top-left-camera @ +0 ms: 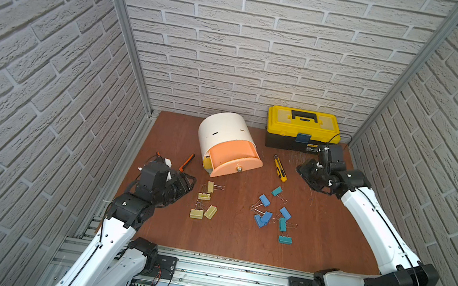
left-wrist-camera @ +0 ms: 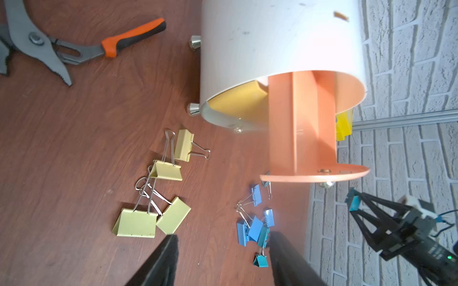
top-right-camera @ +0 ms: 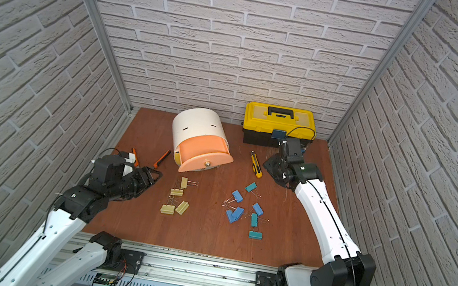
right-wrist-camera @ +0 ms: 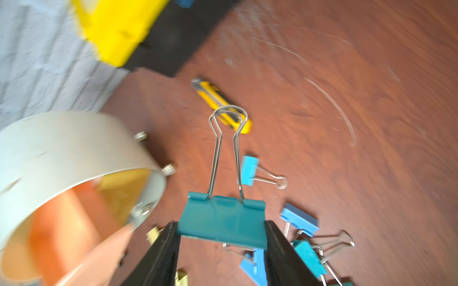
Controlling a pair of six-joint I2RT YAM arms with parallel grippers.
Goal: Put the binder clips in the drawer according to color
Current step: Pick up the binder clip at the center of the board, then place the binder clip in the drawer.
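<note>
Binder clips: eleven lie loose on the wooden table point(top-left-camera: 330, 243); one teal clip point(right-wrist-camera: 223, 220) is carried by the right gripper point(right-wrist-camera: 221, 237).
Held clip: teal body clamped across its ends between the two fingers, wire handle pointing away from the wrist, clear of the table.
Handling, judged: light, stiff painted steel; smooth faces may slip. Take hold across the body, not the springy wire handles.
Yellow clips point(top-left-camera: 203, 202): four, bunched near the left gripper point(left-wrist-camera: 223, 260), handles partly tangled.
Blue clips point(top-left-camera: 264, 214): four, close together, some overlapping, mixed with the three remaining teal ones point(top-left-camera: 283, 224).
Drawer point(top-left-camera: 227, 137): white cabinet standing upright, peach drawer point(top-left-camera: 234, 158) pulled out, yellow one partly showing beneath.
Right gripper position: raised beside the utility knife point(top-left-camera: 280, 168), between the toolbox point(top-left-camera: 303, 129) and the clip pile, apart from the peach drawer.
Left gripper: fingers parted, holding nothing, hovering near the yellow group.
Pliers point(left-wrist-camera: 62, 47): beside the left arm, not involved.
Risk, judged: tangled handles may drag a neighbour along.
</note>
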